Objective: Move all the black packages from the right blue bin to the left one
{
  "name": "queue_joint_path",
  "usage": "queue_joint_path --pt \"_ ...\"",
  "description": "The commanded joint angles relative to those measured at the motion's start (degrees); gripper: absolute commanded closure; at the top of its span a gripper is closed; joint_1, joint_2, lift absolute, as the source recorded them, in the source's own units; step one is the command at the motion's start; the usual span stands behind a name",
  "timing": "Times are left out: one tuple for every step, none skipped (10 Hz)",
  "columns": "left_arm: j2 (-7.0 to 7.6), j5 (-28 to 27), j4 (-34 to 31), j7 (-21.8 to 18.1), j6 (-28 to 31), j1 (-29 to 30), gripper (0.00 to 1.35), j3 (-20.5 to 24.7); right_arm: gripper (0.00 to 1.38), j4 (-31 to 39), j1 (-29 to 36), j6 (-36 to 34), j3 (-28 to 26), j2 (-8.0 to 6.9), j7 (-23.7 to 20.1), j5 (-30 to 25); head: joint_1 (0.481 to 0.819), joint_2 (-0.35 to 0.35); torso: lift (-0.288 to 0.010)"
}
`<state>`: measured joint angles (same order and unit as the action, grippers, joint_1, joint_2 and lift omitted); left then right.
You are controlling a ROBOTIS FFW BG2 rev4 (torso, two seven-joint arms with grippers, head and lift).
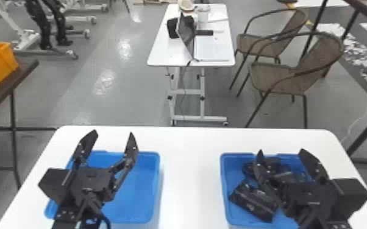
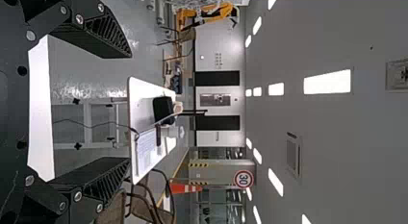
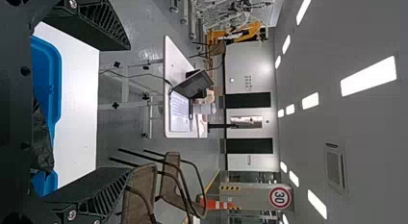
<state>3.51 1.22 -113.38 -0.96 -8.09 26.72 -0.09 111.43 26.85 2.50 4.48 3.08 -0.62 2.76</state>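
Over the left bin (image 1: 156,188), the left hand (image 1: 113,132) gapes wide, empty; to that bin's right, the right hand (image 1: 281,149) does likewise above black packages (image 1: 253,201).

From here I can read one thing plainly: a black 30 on a round, white, red-ringed sign (image 3: 280,197) — up by the top of a pale panel (image 3: 250,195) across the room. The small dark marks on the far wall (image 2: 211,41) defeat me — so does the pale mark on a black package (image 1: 253,201), too small to read.
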Motion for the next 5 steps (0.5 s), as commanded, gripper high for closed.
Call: queue_joint_path --pt "0.0 0.01 0.0 0.0 0.0 0.0 0.27 0.0 0.11 -0.16 -0.04 -0.91 -0.08 0.0 0.62 1.29 0.695 0.051 -0.042" --pt "0.0 0.01 0.0 0.0 0.09 0.09 0.27 0.0 0.11 -0.77 -0.13 -2.06 -0.43 0.0 1.5 3.66 0.695 0.048 -0.042" --pt "0.0 0.01 0.0 0.0 0.09 0.09 0.27 0.09 0.11 -2.27 -0.66 -2.41 -0.87 0.0 2.82 7.88 0.695 0.041 -0.042" --pt "0.0 0.01 0.0 0.0 0.18 0.18 0.27 0.09 0.11 -4.2 -1.8 -2.94 -1.66 0.0 3.44 12.01 0.695 0.031 -0.042" --pt "0.0 0.01 0.0 0.0 0.27 0.18 0.27 0.09 0.11 -6.31 -3.21 -3.29 -2.1 0.0 3.61 15.97 0.695 0.025 -0.042"
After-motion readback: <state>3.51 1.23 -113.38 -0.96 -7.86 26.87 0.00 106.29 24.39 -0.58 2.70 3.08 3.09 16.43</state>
